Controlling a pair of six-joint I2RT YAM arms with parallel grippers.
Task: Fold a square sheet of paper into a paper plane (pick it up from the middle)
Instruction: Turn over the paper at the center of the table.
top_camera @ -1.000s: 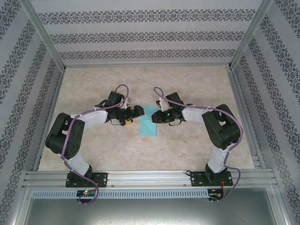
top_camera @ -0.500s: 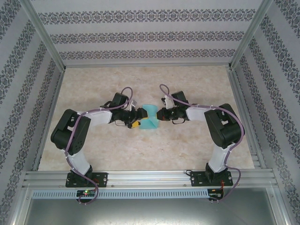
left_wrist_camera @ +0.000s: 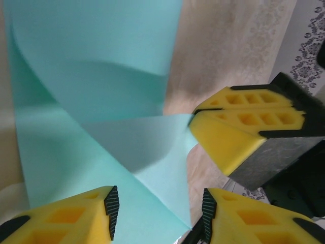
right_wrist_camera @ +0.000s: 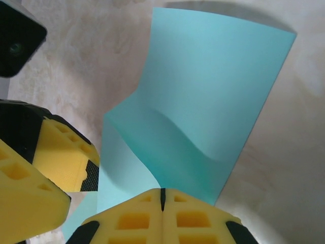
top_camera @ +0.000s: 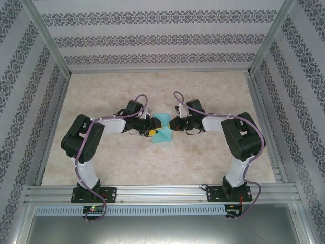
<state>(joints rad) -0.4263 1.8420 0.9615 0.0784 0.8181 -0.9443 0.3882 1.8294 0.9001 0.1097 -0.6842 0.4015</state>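
The square sheet of paper (top_camera: 163, 122) is turquoise and hangs bent above the table between my two grippers. My right gripper (top_camera: 172, 124) is shut on its right edge; in the right wrist view its yellow fingers meet (right_wrist_camera: 162, 195) over the sheet (right_wrist_camera: 213, 86), which curves away. My left gripper (top_camera: 153, 130) is at the sheet's left side. In the left wrist view its jaws (left_wrist_camera: 158, 211) stand apart with a corner of the sheet (left_wrist_camera: 91, 76) between them, not pinched. The right gripper's fingers (left_wrist_camera: 238, 127) pinch the sheet's far edge there.
The marbled beige table (top_camera: 152, 162) is ringed by an aluminium frame (top_camera: 162, 193) and patterned walls (top_camera: 157, 38). Both arms bend inward, and their wrists nearly meet at mid-table.
The right gripper has shut on the sheet, which hangs bent. The left arm has moved right to the sheet, and its jaws have narrowed.
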